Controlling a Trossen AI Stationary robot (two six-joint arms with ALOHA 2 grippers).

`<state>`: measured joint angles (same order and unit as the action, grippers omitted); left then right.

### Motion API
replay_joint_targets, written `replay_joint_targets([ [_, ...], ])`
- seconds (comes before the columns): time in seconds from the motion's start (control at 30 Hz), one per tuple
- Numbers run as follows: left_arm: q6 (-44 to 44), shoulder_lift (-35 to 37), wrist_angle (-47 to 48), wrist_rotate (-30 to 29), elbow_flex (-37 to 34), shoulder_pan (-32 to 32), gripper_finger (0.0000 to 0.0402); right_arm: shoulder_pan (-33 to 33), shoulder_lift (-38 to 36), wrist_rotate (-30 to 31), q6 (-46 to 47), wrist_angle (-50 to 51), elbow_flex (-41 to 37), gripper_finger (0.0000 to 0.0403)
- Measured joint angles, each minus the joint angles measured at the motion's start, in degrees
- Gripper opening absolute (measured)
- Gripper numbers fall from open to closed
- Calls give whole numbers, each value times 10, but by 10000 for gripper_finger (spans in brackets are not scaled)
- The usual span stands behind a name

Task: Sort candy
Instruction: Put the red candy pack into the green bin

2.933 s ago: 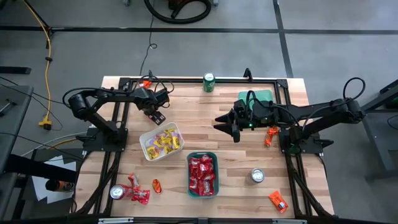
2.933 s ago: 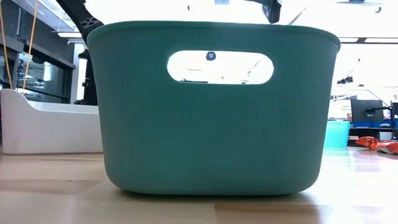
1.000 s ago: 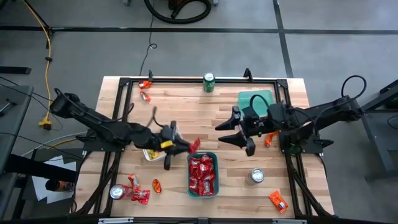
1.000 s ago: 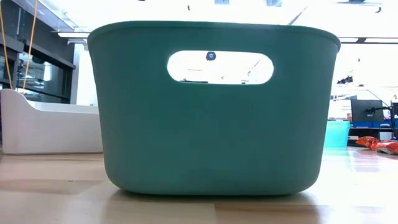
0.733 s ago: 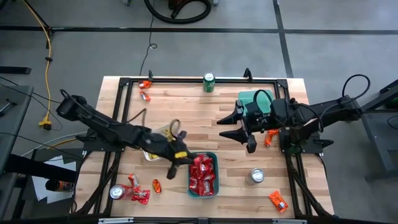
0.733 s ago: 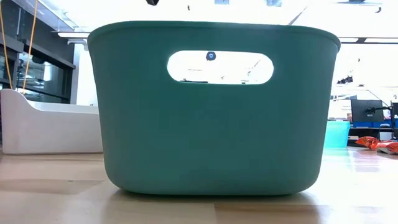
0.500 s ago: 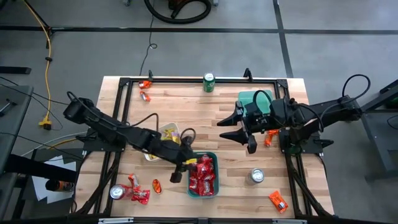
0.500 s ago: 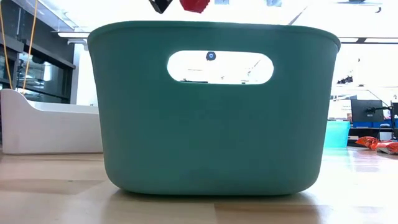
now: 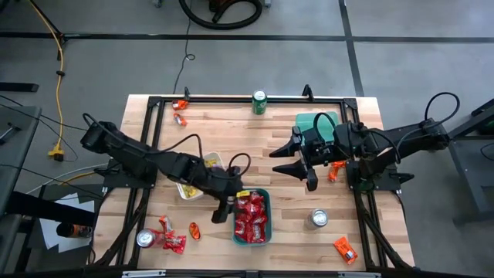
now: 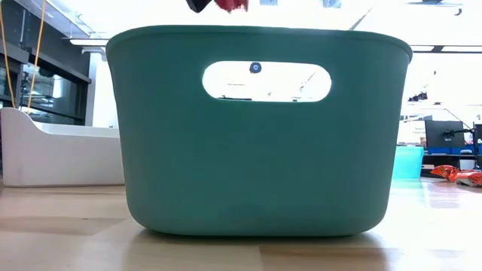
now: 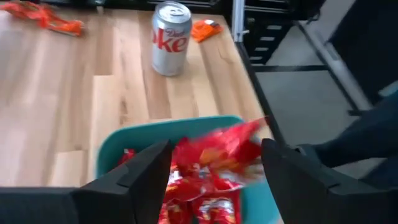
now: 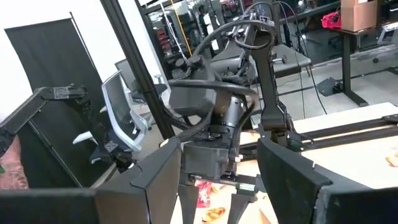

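Now left gripper (image 11: 211, 168) hangs over green tray (image 9: 265, 193), jaws wide, so red candy (image 11: 221, 149) drops among matching reds. Right gripper (image 9: 297, 162) waits wide above desk (image 9: 231, 131), empty.

A tray (image 9: 265, 193) full of candy (image 9: 251, 216) sits near the middle of the worktop's (image 9: 255, 135) front edge. Another tray (image 9: 183, 190) lies just left of it. The left tool (image 9: 225, 210) hangs at the first tray's left rim. A can (image 9: 259, 101) stands at the back edge. Another can (image 9: 317, 218) stands right of the full tray. The right tool (image 9: 297, 160) is over the worktop's right half.
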<state>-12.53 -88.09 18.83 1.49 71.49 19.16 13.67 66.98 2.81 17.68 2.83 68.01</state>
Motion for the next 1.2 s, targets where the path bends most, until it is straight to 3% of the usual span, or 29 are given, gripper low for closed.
replay_joint_targets([
  [0.33, 30, 14, 3, 14, 0, -31, 237, 0, -12, -21, 4, 17, 0, 206],
  [0.5, 1, 79, -1, 11, 0, -65, 237, 0, -46, -21, 3, 32, 0, 206],
  [0.67, -1, 165, -32, -57, -6, -92, 237, -1, -79, 19, -8, 68, 0, 206],
  [0.9, 13, 271, -208, -143, -118, -100, 237, -1, -89, 60, -13, 135, 0, 206],
  [1.2, -120, 302, -292, -173, -256, -96, 237, -1, -72, 61, -11, 163, 0, 206],
])
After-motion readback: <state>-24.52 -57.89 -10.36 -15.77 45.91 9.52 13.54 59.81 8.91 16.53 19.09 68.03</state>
